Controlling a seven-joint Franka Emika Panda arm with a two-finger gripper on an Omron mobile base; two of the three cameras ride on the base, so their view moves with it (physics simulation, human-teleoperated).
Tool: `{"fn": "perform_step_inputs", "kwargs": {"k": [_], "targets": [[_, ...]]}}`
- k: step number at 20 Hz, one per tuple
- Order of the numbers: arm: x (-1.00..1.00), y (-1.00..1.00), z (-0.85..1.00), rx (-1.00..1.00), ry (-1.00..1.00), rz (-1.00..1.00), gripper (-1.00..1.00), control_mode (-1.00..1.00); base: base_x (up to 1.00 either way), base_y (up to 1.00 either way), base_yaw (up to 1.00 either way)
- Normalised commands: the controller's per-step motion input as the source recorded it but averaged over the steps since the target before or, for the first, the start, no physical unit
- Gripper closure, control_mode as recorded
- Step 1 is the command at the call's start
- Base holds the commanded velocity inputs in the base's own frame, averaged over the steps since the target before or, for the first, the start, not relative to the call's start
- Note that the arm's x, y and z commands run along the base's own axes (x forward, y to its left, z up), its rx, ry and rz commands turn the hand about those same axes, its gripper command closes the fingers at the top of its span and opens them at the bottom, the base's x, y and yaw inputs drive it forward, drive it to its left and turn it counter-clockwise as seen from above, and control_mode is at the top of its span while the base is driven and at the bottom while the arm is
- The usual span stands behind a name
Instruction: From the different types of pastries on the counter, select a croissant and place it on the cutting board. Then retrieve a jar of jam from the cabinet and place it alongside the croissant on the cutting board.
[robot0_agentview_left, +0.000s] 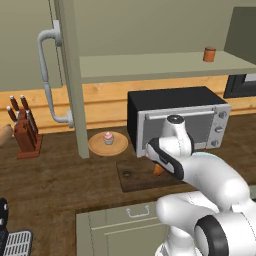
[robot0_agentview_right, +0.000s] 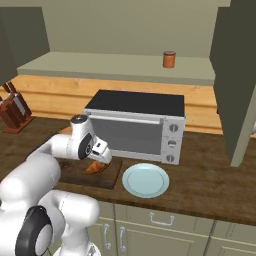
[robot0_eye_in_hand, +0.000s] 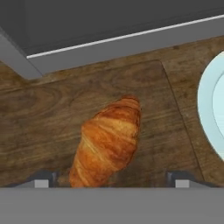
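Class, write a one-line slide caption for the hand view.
Croissant lying on the cutting board between the open end effector fingertips.

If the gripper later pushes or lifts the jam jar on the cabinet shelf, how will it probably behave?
The jar of jam stands upright, short and cylindrical, so it probably slides rather than tips when pushed. Laid on its side it would likely roll. Its smooth round wall may slip in a loose grip, and it looks rigid.

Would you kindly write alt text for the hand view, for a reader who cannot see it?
A golden-brown croissant lies on a dark wooden cutting board, between the spread tips of the open gripper at the bottom edge. The grey front of a toaster oven runs along the top, and part of a pale blue plate shows at right.
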Motion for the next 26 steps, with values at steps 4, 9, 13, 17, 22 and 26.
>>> {"fn": "perform_step_inputs", "kwargs": {"k": [4,9,13,17,22,26], "targets": [[-0.14,0.00,0.77,0.00,-0.16,0.00,-1.00,-1.00,0.00,0.00,0.00],[-0.68,-0.04,0.52,-0.08,-0.10,0.00,-1.00,-1.00,0.00,0.00,0.00],[-0.73,-0.30,0.66,-0.05,-0.10,0.00,-1.00,-1.00,0.00,0.00,0.00],[-0.67,-0.52,0.77,-0.02,-0.16,0.05,-1.00,-1.00,0.00,0.00,0.00],[-0.53,-0.70,0.85,0.00,-0.21,0.12,-1.00,-1.00,0.00,0.00,0.00],[-0.29,-0.70,0.95,0.00,-0.29,0.16,-1.00,-1.00,0.00,0.00,0.00]]}}
